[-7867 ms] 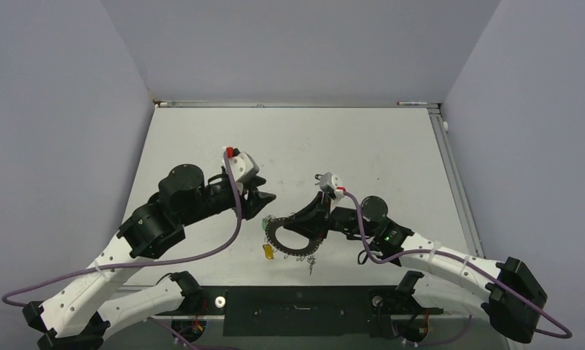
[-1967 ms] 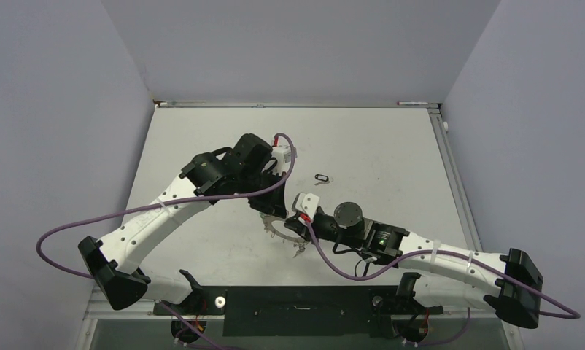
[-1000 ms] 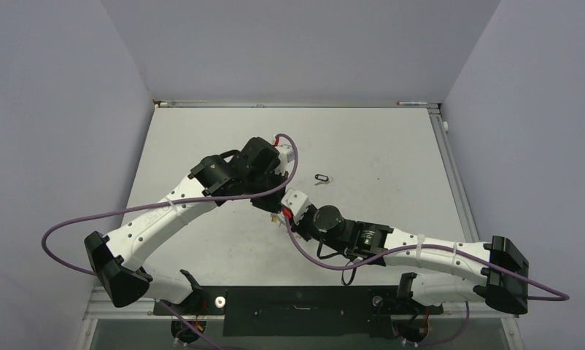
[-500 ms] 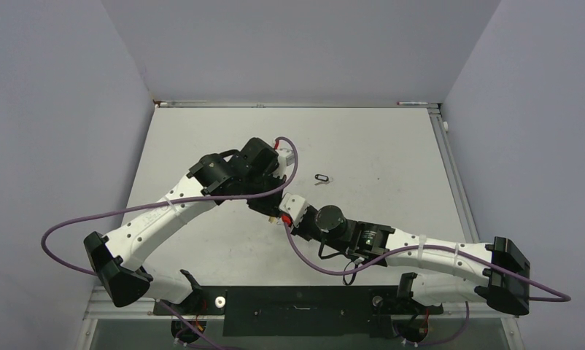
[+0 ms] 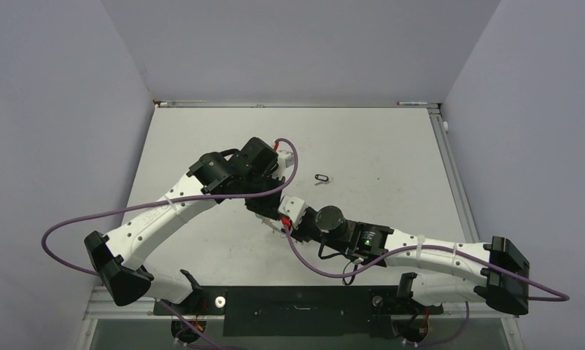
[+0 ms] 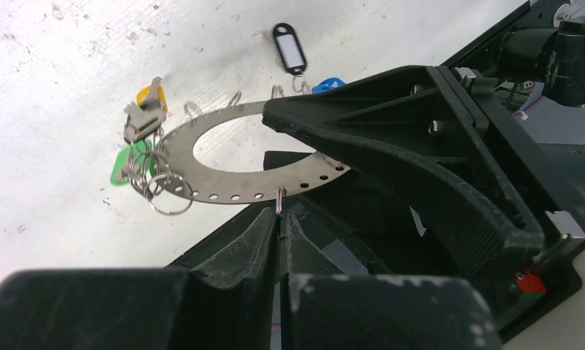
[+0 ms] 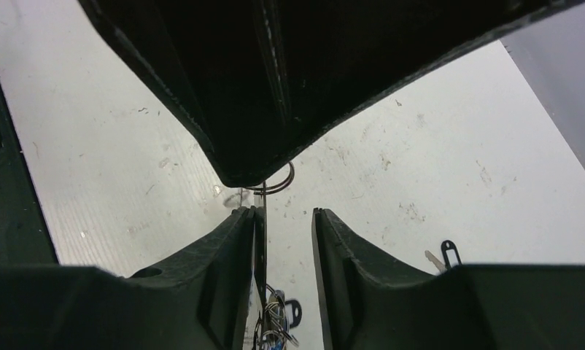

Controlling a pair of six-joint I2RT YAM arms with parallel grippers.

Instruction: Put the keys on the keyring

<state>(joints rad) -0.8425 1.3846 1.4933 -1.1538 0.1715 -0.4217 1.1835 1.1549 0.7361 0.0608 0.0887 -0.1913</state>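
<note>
In the left wrist view the flat grey keyring (image 6: 224,182) hangs above the table. My left gripper (image 6: 281,215) is shut on a small loop at its near rim. Keys with yellow (image 6: 148,97), green (image 6: 120,166) and blue (image 6: 327,85) tags hang from the ring. My right gripper (image 7: 286,215) stands open, and the keyring (image 7: 264,226) lies edge-on against its left finger (image 7: 235,248). A loose key with a black tag (image 5: 321,178) lies on the table beyond both grippers. From the top view the ring is partly hidden under the two wrists.
Both arms meet over the middle of the white table (image 5: 392,146), the left gripper (image 5: 264,208) touching the right gripper (image 5: 284,216). Grey walls close in the table on three sides. A black base plate (image 5: 297,310) runs along the near edge.
My right gripper's jaws have parted and let go of the keyring. The left gripper has closed on the ring's loop. Both arms have moved lower.
</note>
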